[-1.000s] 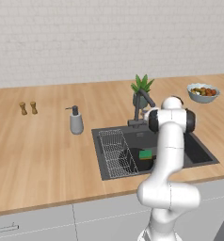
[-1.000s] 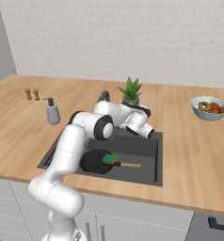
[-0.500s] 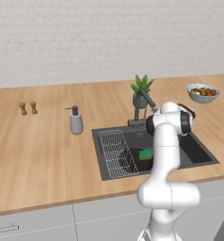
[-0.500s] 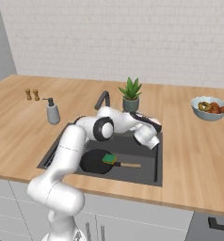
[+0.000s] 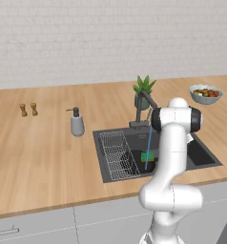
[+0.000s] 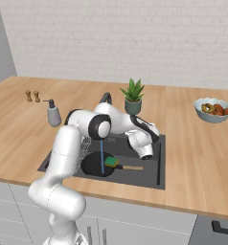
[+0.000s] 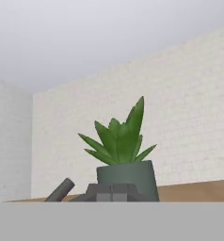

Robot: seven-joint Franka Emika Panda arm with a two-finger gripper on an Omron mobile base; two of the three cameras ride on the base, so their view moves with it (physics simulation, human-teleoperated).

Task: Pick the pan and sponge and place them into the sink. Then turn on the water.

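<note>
**Blue water runs over pan beside sponge in the sink**

Black pan [image 6: 94, 164] lies in the sink [image 6: 154, 179] at centre frame, sponge [image 6: 110, 162] resting on its rim beside the wooden handle. A thin water stream [image 6: 102, 155] falls from the faucet [image 5: 145, 107] onto the pan. The pan looks stiff and weighty, best held by the handle; the sponge looks soft and light. The gripper [image 6: 145, 154] hangs over the basin's right side, its finger spread impossible to tell.

A thin blue water [image 6: 101, 155] stream falls onto the pan [image 6: 97, 165] in the sink [image 6: 156, 179], the sponge [image 6: 111, 162] resting on it.
</note>
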